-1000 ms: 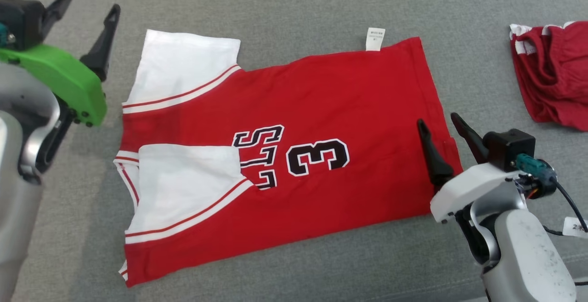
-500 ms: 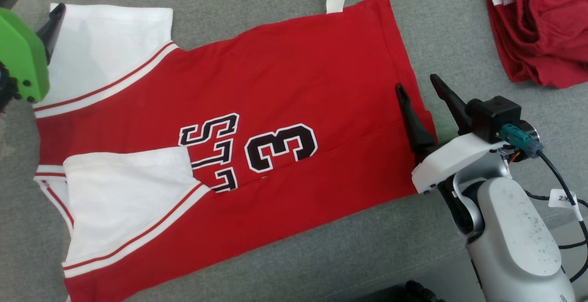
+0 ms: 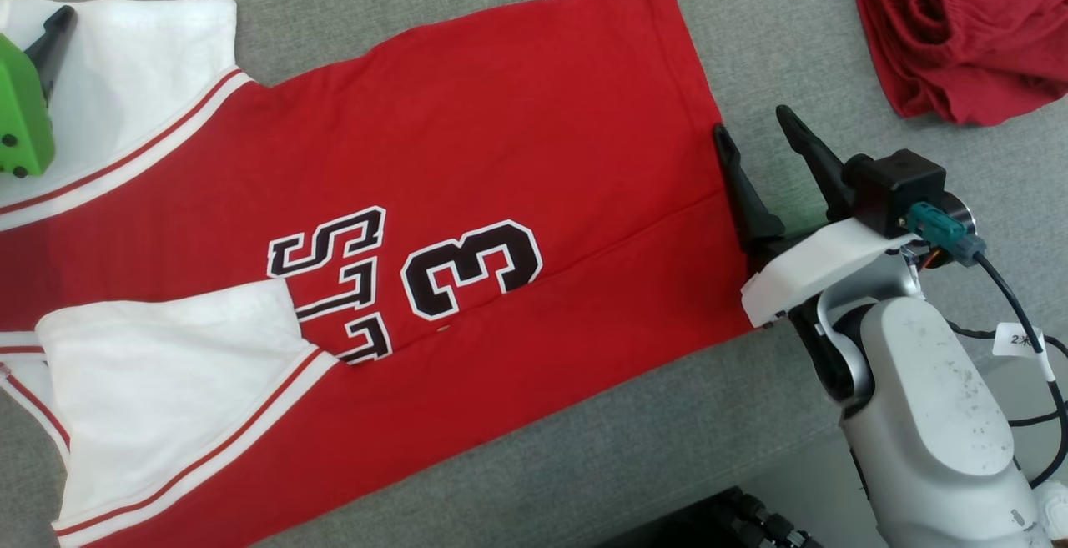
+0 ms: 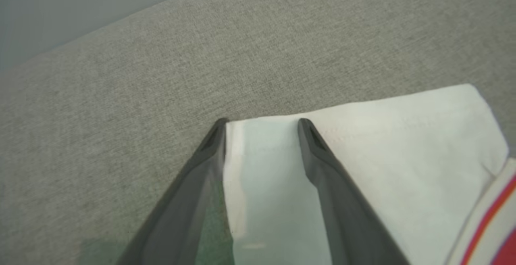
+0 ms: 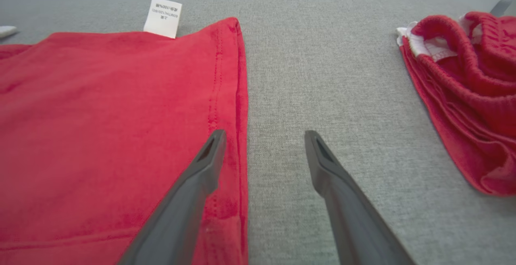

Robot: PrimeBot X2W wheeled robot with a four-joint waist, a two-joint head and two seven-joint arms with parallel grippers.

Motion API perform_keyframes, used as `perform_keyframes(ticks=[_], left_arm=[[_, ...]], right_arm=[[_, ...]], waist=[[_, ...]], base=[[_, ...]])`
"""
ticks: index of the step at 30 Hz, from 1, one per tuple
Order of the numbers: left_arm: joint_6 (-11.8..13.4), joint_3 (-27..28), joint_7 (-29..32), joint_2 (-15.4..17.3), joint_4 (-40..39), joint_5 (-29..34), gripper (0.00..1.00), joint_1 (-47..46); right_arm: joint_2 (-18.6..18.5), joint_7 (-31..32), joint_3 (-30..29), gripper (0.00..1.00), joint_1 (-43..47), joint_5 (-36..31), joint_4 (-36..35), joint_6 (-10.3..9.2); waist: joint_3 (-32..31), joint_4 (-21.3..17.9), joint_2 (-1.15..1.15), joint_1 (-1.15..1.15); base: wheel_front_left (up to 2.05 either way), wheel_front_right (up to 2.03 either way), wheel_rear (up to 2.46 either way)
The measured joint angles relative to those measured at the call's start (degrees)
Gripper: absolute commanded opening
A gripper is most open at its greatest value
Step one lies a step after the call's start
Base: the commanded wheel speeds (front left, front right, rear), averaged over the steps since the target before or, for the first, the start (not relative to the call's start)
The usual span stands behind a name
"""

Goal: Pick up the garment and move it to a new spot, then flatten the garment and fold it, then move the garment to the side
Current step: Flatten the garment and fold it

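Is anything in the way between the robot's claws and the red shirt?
Nothing visible. The left gripper straddles a corner of the shirt, on its white sleeve. The right gripper is at the hem, one finger over red cloth. The other red garment lies apart.

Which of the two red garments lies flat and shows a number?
The red jersey, spread flat with a black 3 printed on it; the other red garment lies crumpled to its right.

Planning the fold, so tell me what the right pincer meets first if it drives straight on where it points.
Probably the grey woven fabric surface, beside the stitched hem of the red jersey; the open right pincer straddles that edge. Its height is unclear.
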Motion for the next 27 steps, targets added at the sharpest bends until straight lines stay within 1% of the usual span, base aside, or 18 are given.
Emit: perform_keyframes(ticks=[1, 2, 3, 6, 11, 13, 18, 21, 27], left_arm=[[0.0, -0.1, 0.3, 0.0, -0.2, -0.1, 0.14, 0.0], [0.0, -0.1, 0.5, 0.0, -0.4, -0.3, 0.02, -0.1], [0.0, -0.3, 0.7, -0.1, -0.7, -0.4, 0.0, -0.2], [0.0, -0.6, 0.5, -0.4, -1.5, -0.3, 0.0, -0.3], [0.2, -0.4, -1.9, -1.5, -2.7, -0.3, 0.0, -0.6], [0.2, -0.5, -2.7, -1.8, -3.4, 0.0, 0.0, -1.0], [0.2, -0.9, -5.6, -3.4, -5.6, 0.0, 0.0, -1.5], [0.1, -1.4, -7.0, -4.0, -7.2, 0.0, 0.0, -1.7], [0.1, -2.5, -8.9, -4.3, -9.6, -0.4, 0.0, -1.7]], right_arm=[[0.0, 0.0, 0.1, 1.0, -0.2, -0.1, 0.0, 0.0], [0.0, 0.2, 0.1, 1.0, -0.5, -0.4, -0.1, 0.0], [0.0, 0.4, 0.1, 1.0, -1.2, -0.9, -0.2, 0.0], [0.0, 1.5, -0.2, 1.0, -3.6, -2.9, -0.8, 0.0], [-0.5, 4.6, -0.1, 1.0, -9.9, -5.5, -0.3, 0.0], [-1.5, 6.3, 0.2, 1.0, -12.5, -5.9, 1.0, 0.0], [-5.0, 10.2, 1.2, 1.0, -18.6, -5.8, 7.2, 0.0], [-5.8, 11.9, 2.0, 1.0, -21.1, -4.2, 11.1, 0.0], [-7.6, 15.2, 4.3, 1.0, -24.5, 1.2, 17.9, -0.01]], waist=[[0.0, 0.1, 0.0, 0.0], [0.0, 0.2, 0.0, 0.0], [-0.1, 0.3, 0.0, 0.0], [-0.2, 0.9, 0.0, 0.0], [-0.6, 2.5, 0.0, 0.0], [-0.8, 3.2, 0.0, 0.0], [-0.9, 5.7, 0.0, 0.0], [-0.8, 7.2, 0.0, 0.0], [-0.5, 10.0, 0.0, 0.0]], base=[[0.0, 0.0, 0.0], [0.0, 0.0, 0.0], [0.0, 0.0, 0.0], [0.0, 0.0, 0.0], [0.0, 0.0, 0.0], [0.0, 0.0, 0.0], [0.0, 0.0, 0.0], [0.0, 0.0, 0.0], [0.0, 0.0, 0.0]])
